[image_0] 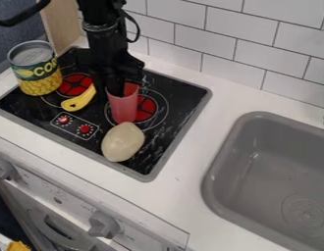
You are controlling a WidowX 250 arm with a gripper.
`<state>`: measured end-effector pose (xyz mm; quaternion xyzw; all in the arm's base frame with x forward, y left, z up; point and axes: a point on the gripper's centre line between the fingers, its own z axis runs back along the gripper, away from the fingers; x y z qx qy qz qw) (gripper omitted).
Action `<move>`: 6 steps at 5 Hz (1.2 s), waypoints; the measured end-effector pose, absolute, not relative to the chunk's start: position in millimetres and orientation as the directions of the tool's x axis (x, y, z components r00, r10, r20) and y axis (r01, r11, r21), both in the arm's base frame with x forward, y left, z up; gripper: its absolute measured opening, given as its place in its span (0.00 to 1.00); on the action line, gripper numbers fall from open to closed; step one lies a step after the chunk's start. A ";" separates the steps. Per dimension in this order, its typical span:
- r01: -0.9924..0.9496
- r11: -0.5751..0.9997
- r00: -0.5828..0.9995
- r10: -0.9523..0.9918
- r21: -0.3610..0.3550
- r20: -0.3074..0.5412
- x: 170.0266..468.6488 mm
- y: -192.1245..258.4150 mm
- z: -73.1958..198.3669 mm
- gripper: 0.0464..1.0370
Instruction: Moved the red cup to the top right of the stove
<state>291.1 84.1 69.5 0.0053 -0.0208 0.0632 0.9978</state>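
One red cup [124, 109], rim partly hidden by a hand [117, 89] with opening and hold impossible to tell.

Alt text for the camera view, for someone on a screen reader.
Black robot pincer at the rim of a red cup, by the right burner of a black stovetop. A pale rounded object is nearer the camera; a yellow curved object and a can are at left, a gray sink at right.
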 end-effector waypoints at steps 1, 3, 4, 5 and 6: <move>-0.133 0.991 0.991 0.133 -0.018 0.003 284.5 85.1 69.9 0.03; -0.121 0.990 0.991 0.124 -0.066 0.054 300.7 80.3 97.8 0.03; -0.085 0.992 0.991 0.094 -0.088 0.094 323.9 58.5 118.7 0.03; -0.070 0.989 0.996 0.076 -0.131 0.044 345.8 38.8 107.4 0.03; -0.068 0.989 0.997 0.071 -0.129 0.026 358.7 29.6 92.6 0.03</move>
